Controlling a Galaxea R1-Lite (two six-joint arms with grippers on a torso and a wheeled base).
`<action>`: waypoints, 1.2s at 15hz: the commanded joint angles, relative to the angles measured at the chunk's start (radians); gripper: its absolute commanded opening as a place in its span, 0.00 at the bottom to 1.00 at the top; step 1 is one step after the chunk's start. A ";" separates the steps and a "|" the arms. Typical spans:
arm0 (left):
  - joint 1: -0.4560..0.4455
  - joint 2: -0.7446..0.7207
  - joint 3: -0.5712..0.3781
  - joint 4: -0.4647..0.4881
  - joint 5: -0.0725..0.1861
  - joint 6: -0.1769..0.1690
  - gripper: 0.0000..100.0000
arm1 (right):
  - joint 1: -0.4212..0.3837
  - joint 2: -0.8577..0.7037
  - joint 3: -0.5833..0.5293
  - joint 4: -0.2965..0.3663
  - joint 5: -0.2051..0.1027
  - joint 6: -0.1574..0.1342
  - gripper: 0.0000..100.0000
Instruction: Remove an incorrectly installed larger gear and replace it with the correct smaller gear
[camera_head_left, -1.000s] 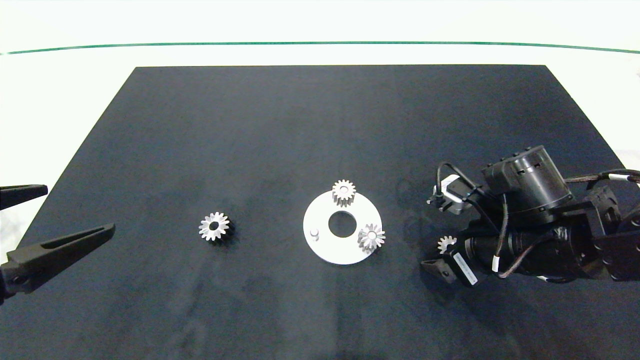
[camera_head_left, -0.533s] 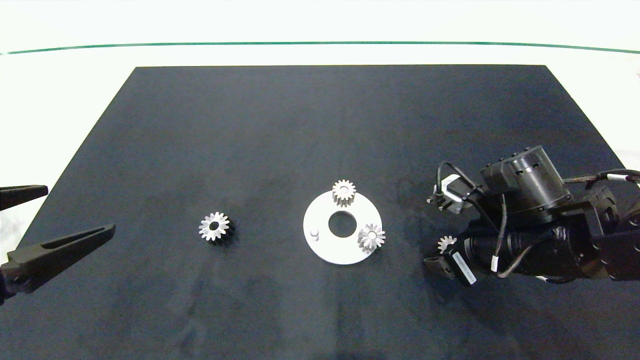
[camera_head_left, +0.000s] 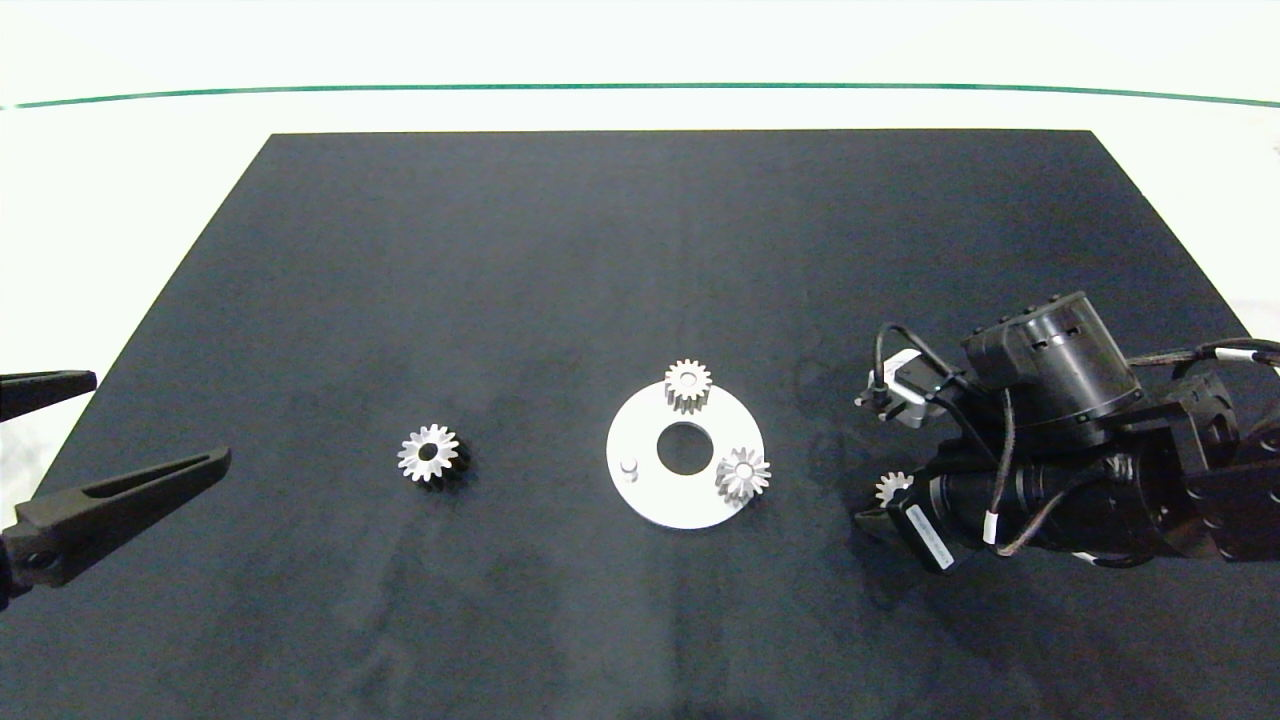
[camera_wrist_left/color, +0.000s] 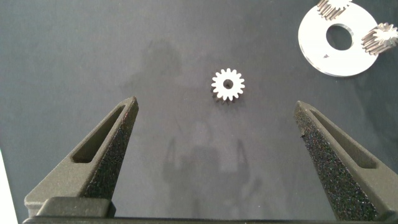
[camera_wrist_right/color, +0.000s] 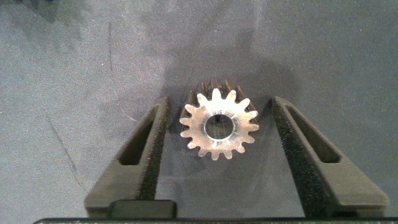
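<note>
The larger gear (camera_head_left: 428, 452), silver with long pointed teeth, lies flat on the black mat left of the white disc (camera_head_left: 650, 500); it also shows in the left wrist view as the larger gear (camera_wrist_left/color: 227, 84). The smaller gear (camera_wrist_right/color: 217, 124) rests on the mat between the fingers of my right gripper (camera_wrist_right/color: 219, 102). That gripper is open, with a gap showing at one pad. In the head view the smaller gear (camera_head_left: 892, 487) peeks out at my right gripper (camera_head_left: 888, 497), right of the disc. My left gripper (camera_head_left: 160, 417) is parked open at the mat's left edge.
Two silver gears (camera_head_left: 688, 385) (camera_head_left: 743, 474) sit on the white disc, which also has a bare short peg (camera_head_left: 628, 467) and a round centre hole. The black mat (camera_head_left: 640, 250) covers a white table.
The right gripper has partly closed around the smaller gear. The gears and the left arm have stayed where they were.
</note>
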 joint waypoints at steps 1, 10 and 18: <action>0.000 0.003 0.001 0.001 -0.001 0.001 1.00 | 0.000 -0.005 0.005 0.004 -0.002 0.019 0.59; 0.000 0.003 0.003 0.003 -0.001 0.001 1.00 | 0.000 -0.003 0.005 0.002 0.000 0.024 0.41; 0.001 0.003 0.008 0.003 -0.001 0.001 1.00 | 0.000 -0.006 0.013 0.002 0.000 0.025 0.28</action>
